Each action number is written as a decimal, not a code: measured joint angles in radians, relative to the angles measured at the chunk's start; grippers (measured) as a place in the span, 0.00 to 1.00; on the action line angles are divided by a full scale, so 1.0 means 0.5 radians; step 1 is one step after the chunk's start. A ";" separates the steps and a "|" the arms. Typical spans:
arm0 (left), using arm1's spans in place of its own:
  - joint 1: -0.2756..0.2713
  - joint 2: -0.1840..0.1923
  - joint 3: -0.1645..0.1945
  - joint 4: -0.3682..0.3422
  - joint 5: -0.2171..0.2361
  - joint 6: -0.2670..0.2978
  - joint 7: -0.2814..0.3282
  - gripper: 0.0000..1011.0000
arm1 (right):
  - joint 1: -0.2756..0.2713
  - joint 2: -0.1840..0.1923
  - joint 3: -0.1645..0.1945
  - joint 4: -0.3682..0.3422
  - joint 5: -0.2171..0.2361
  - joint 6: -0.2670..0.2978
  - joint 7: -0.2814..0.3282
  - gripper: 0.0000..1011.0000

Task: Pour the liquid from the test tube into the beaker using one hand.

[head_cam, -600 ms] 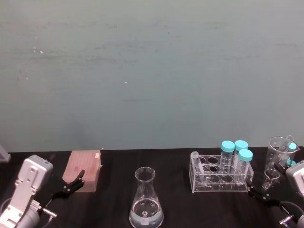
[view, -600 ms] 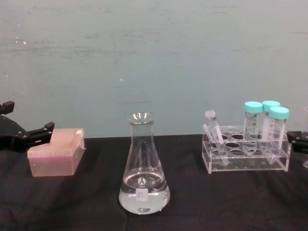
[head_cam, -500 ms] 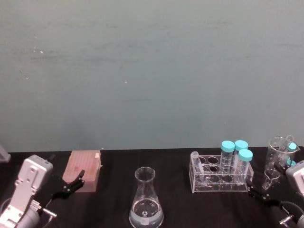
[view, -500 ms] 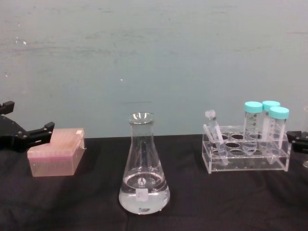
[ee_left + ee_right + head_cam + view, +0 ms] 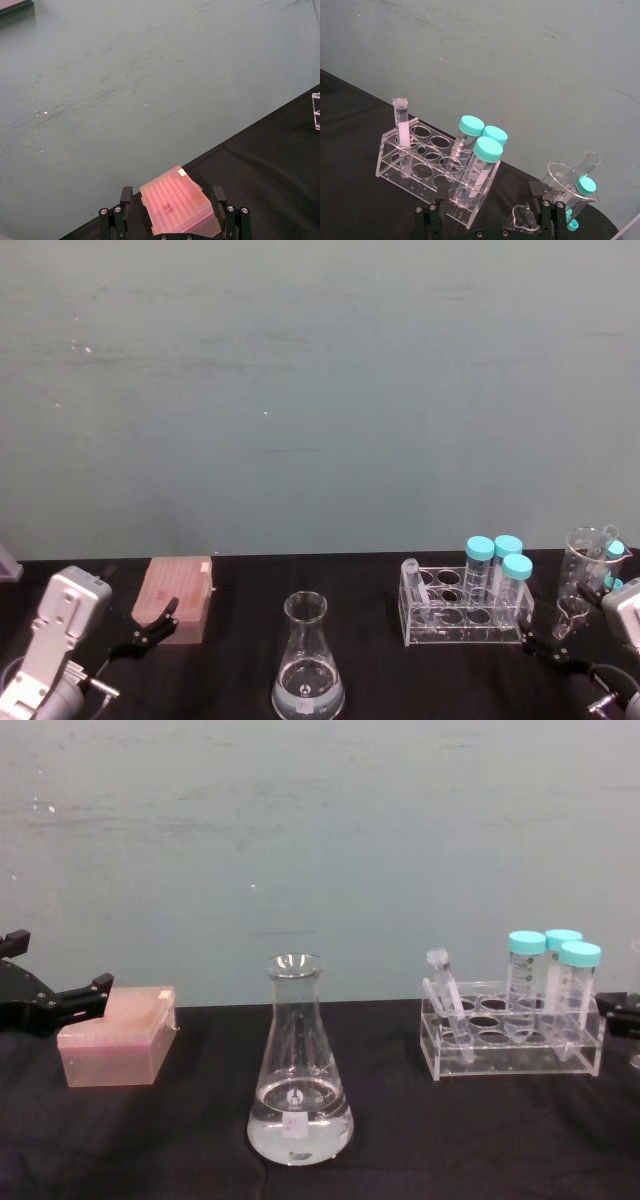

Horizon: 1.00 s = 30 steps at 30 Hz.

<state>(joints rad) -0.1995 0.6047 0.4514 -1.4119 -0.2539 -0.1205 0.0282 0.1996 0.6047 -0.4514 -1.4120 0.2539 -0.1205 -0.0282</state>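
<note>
Clear plastic test tube (image 5: 450, 1005) leans at the acrylic rack's (image 5: 520, 1060) left end; close your right gripper's (image 5: 487, 207) open jaws high on it, then tip over the conical flask (image 5: 298, 1065). Left gripper (image 5: 172, 192) idles, jaws open.

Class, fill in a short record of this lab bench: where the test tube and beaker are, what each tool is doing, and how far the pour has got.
test tube: leaning in an end hole of the rack
beaker: upright, mid-table, clear liquid at the bottom
left tool: open, by the pink box
right tool: open, beside the rack
pour: not started
</note>
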 joint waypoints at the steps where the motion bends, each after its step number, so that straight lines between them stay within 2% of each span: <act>1: 0.000 0.000 0.000 0.000 0.000 0.000 0.000 0.99 | 0.000 0.000 0.000 0.000 0.000 0.000 0.000 0.99; 23: 0.000 0.000 0.000 0.000 0.000 0.000 0.000 0.99 | 0.001 -0.001 0.001 0.001 0.000 0.002 0.004 0.99; 30: 0.000 0.000 0.000 0.000 0.000 0.000 0.000 0.99 | 0.077 -0.034 -0.004 0.032 0.017 0.064 0.191 0.99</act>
<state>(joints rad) -0.1995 0.6047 0.4514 -1.4119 -0.2539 -0.1205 0.0283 0.2379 0.5878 -0.4533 -1.3961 0.2623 -0.0884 0.0671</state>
